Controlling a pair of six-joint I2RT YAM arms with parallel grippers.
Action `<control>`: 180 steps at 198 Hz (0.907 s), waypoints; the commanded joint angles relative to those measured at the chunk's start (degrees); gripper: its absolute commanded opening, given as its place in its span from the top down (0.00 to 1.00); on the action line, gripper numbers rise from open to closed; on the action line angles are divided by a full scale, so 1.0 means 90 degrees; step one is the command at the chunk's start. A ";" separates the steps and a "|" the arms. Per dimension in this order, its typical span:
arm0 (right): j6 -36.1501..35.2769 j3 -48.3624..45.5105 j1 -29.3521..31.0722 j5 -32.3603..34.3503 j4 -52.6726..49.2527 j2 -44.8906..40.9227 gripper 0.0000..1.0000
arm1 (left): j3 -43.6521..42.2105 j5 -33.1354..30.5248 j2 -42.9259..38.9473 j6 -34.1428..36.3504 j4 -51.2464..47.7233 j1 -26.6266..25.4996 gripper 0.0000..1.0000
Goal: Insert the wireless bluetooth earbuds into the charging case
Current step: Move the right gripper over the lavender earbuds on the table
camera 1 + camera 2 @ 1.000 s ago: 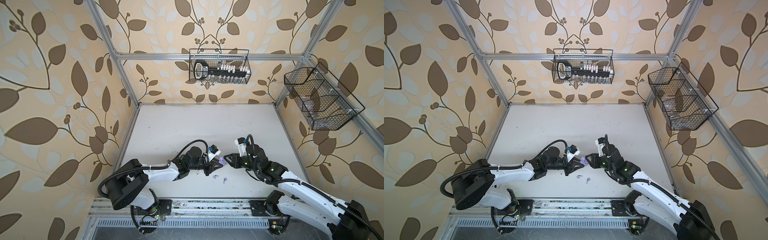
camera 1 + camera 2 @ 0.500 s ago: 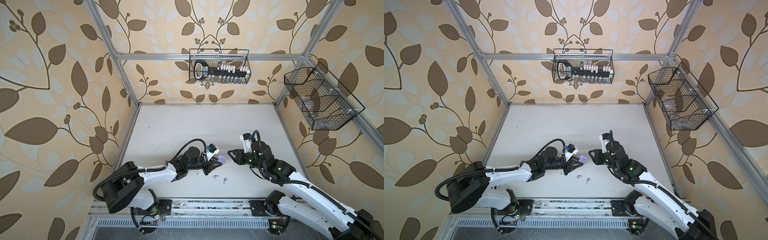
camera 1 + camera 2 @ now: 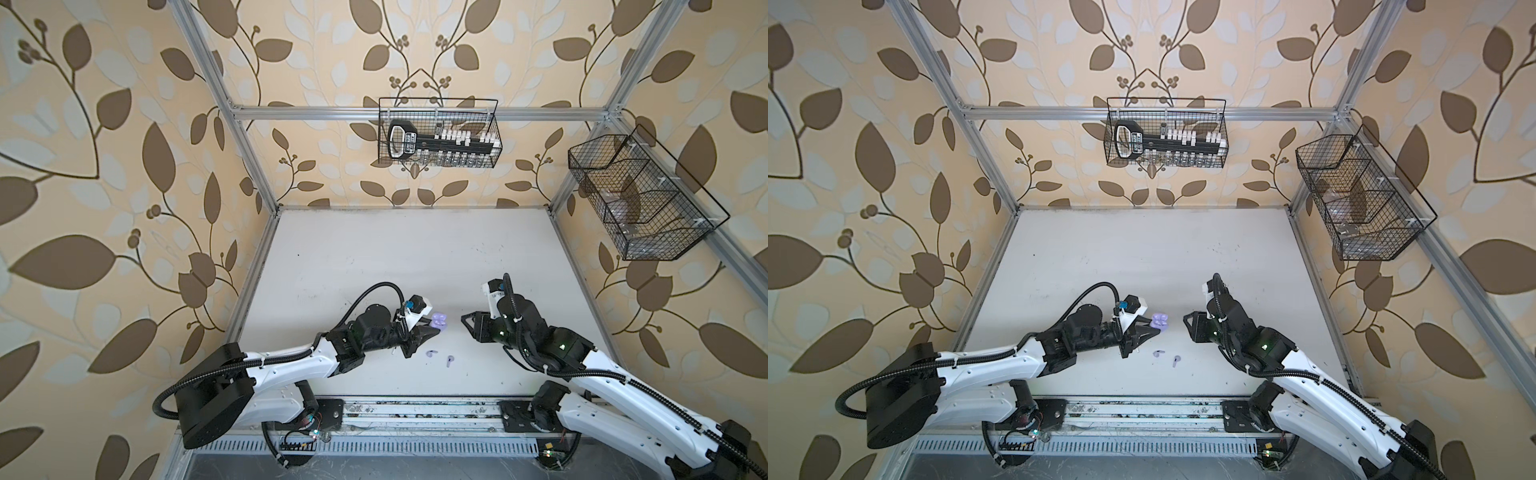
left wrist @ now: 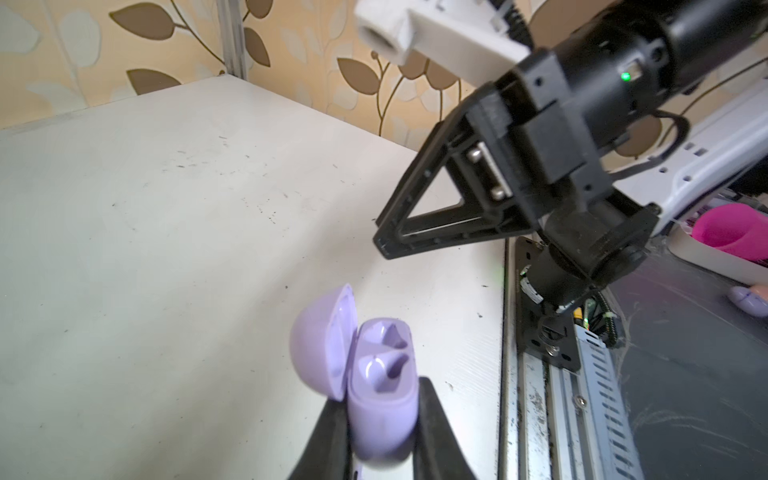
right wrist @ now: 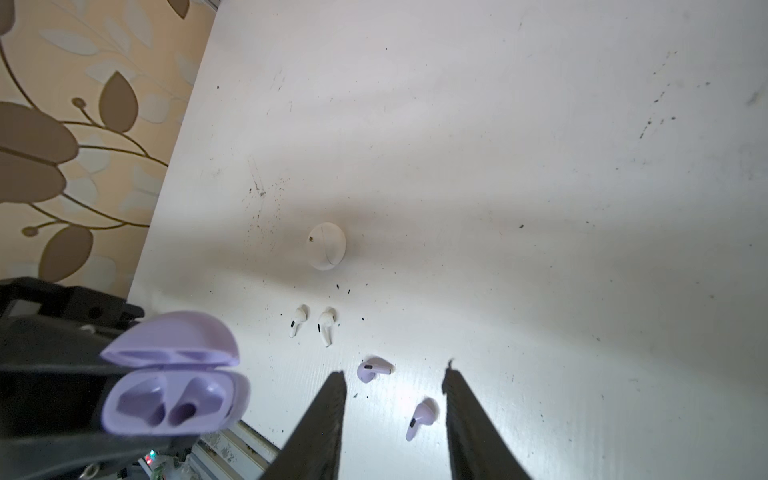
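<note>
My left gripper (image 3: 432, 329) (image 3: 1152, 330) (image 4: 380, 409) is shut on the lilac charging case (image 3: 439, 321) (image 3: 1159, 322) (image 4: 382, 386) (image 5: 174, 399), held above the table with its lid open and both sockets empty. Two lilac earbuds (image 3: 431, 353) (image 3: 450, 360) (image 3: 1157, 353) (image 3: 1176, 360) (image 5: 372, 369) (image 5: 422, 417) lie on the white table near its front edge. Two white earbuds (image 5: 298, 319) (image 5: 326, 325) lie beside them. My right gripper (image 3: 468, 328) (image 3: 1187, 326) (image 5: 395, 372) hangs open and empty to the right of the case, apart from it.
A closed white round case (image 5: 327, 246) lies on the table beyond the white earbuds; my left arm hides it in both top views. Wire baskets hang on the back wall (image 3: 439, 133) and the right wall (image 3: 640, 199). A metal rail (image 3: 415, 409) runs along the front edge.
My right gripper has drawn back to the right from the lilac case, leaving a gap. The left gripper keeps the case in nearly the same place.
</note>
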 commanded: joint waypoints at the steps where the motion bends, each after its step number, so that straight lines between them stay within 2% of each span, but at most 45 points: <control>1: 0.0293 -0.0164 0.0253 0.0287 -0.0167 0.0113 0.60 | -0.0135 -0.0224 -0.0235 0.0235 0.0037 -0.0101 1.00; 44: 0.0632 -0.0016 0.1067 0.0562 -0.0445 0.0779 0.61 | -0.0310 -0.0382 -0.0547 0.0368 0.0044 -0.0102 0.99; 84: 0.1060 0.0000 0.1574 0.0617 -0.0124 0.1377 0.62 | -0.0387 -0.0491 -0.0531 0.0330 0.0155 -0.0102 0.99; 136: 0.1566 -0.0118 0.1773 0.0500 0.0364 0.2092 0.64 | -0.0567 -0.1068 -0.0712 0.0264 0.0316 -0.0097 1.00; 180: 0.1817 -0.0054 0.1847 0.0505 0.0292 0.2415 0.64 | -0.0682 -0.1306 -0.0873 0.0181 0.0439 -0.0087 0.99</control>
